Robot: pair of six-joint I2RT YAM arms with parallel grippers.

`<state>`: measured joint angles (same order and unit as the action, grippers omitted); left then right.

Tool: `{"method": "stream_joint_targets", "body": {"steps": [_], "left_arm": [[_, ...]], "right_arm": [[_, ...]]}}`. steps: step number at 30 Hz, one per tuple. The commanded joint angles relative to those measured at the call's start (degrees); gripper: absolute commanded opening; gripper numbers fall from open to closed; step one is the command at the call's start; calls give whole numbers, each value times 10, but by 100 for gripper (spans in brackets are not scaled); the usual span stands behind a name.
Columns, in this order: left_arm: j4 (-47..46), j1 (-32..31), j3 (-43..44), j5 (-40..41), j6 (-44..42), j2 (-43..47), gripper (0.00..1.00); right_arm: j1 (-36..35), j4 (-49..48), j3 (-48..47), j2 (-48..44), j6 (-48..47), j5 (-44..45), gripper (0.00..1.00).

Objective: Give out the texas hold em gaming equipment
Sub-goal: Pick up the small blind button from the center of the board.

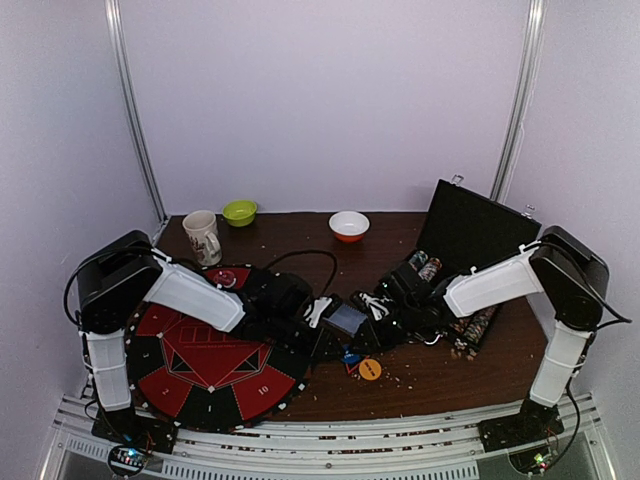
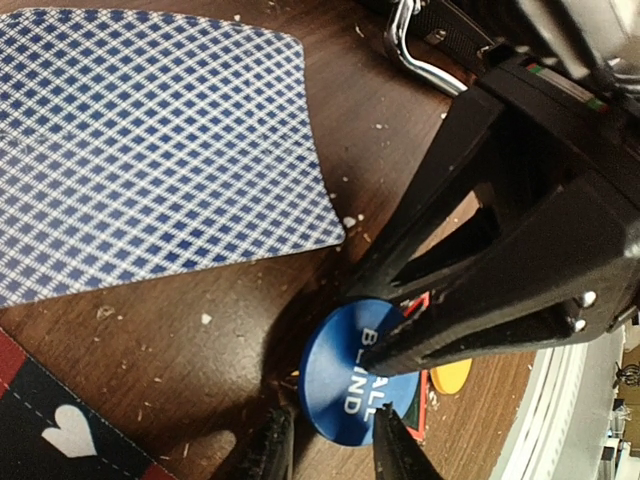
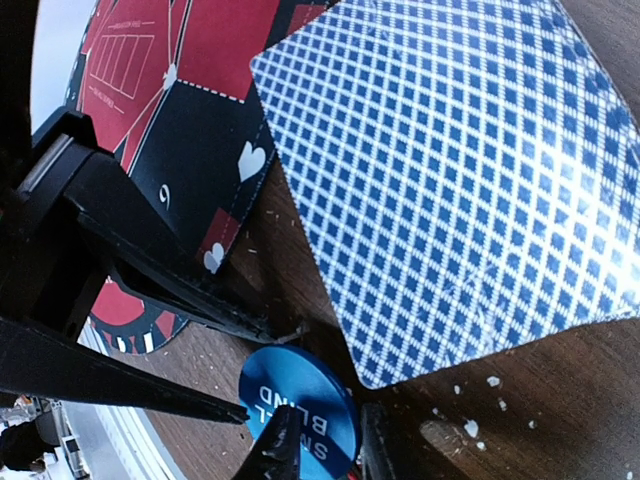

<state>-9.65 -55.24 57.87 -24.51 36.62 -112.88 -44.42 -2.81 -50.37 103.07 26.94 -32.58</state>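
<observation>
blue button [image 2: 345, 390] lies between checked cards [image 2: 150, 150] and orange button [image 2: 452, 376].

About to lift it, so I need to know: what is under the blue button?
Brown table shows under most of the blue button. One edge seems to overlap a red-edged black marker; how far that runs beneath is covered.

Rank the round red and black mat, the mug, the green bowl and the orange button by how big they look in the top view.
Largest to smallest:
round mat
mug
green bowl, clearly smaller than the mug
orange button
</observation>
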Motion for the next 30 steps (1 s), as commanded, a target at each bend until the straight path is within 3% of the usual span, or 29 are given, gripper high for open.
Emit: {"method": "stream_joint_targets", "body": {"steps": [1,12,23,30], "left_arm": [[17,-3,-6,-1,0,-23,30],[26,-3,-2,2,-5,-2,30],[138,0,22,43,-80,126,39],[213,42,23,90,-102,218,41]], "right_arm": [[3,9,-2,12,-8,-10,19],[14,76,-26,1,-44,-1,0],[7,140,-72,-53,-46,-34,0],[-25,162,-127,-62,-27,-26,0]]}}
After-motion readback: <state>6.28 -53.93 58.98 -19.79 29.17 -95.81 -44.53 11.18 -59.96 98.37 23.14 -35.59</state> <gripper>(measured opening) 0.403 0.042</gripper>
